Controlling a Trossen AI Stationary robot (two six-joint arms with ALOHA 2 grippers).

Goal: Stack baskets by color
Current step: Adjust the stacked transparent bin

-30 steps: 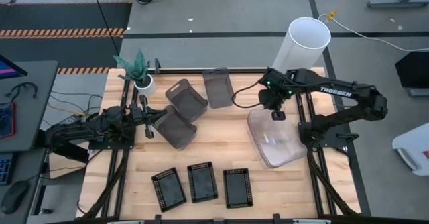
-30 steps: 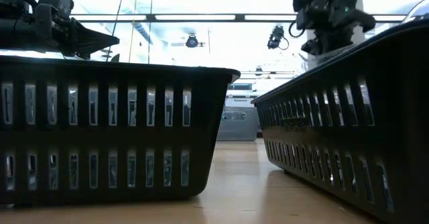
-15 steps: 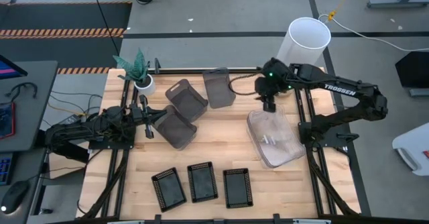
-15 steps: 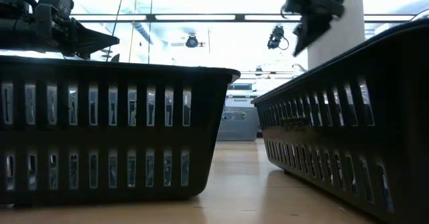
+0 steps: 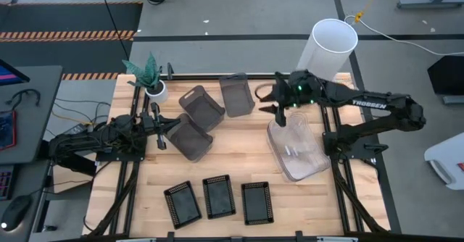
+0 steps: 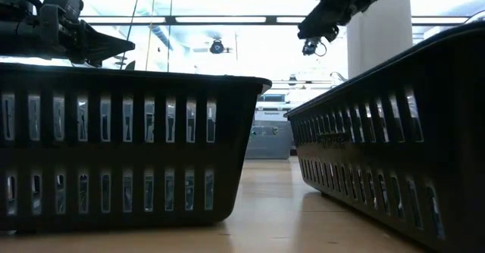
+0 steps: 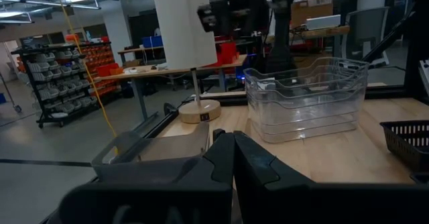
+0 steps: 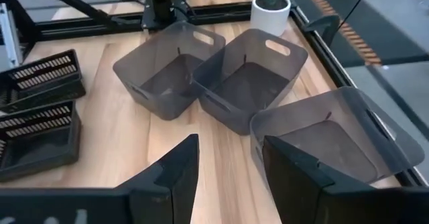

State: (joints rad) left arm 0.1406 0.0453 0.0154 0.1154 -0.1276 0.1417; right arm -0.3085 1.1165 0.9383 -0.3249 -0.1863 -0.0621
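Observation:
Three clear baskets are nested in one stack [image 5: 296, 149] on the table's right side, also visible in the left wrist view [image 7: 305, 96]. Three smoky-grey baskets [image 5: 190, 137] [image 5: 201, 106] [image 5: 235, 93] stand apart at the far middle; the right wrist view shows them too [image 8: 167, 76] [image 8: 248, 76] [image 8: 328, 137]. Three black mesh baskets [image 5: 182, 202] [image 5: 218, 195] [image 5: 256, 201] lie in a row near the front edge. My right gripper [image 5: 270, 106] [image 8: 228, 163] hangs open in the air between the clear stack and the grey baskets, slanting down. My left gripper [image 5: 165, 128] [image 7: 233, 150] waits shut at the left, just short of a grey basket.
A tall white cylinder [image 5: 330, 48] stands at the far right corner and a small potted plant [image 5: 148, 79] at the far left. Bare wood lies between the grey baskets and the black row. Close to the low camera, two black baskets [image 6: 129, 147] [image 6: 394, 132] fill its view.
My right gripper has opened and come off the far rim of the clear stack. It has risen, gone toward the table's left and far side, and tipped from pointing down to a shallow slant. The clear stack stays on the table.

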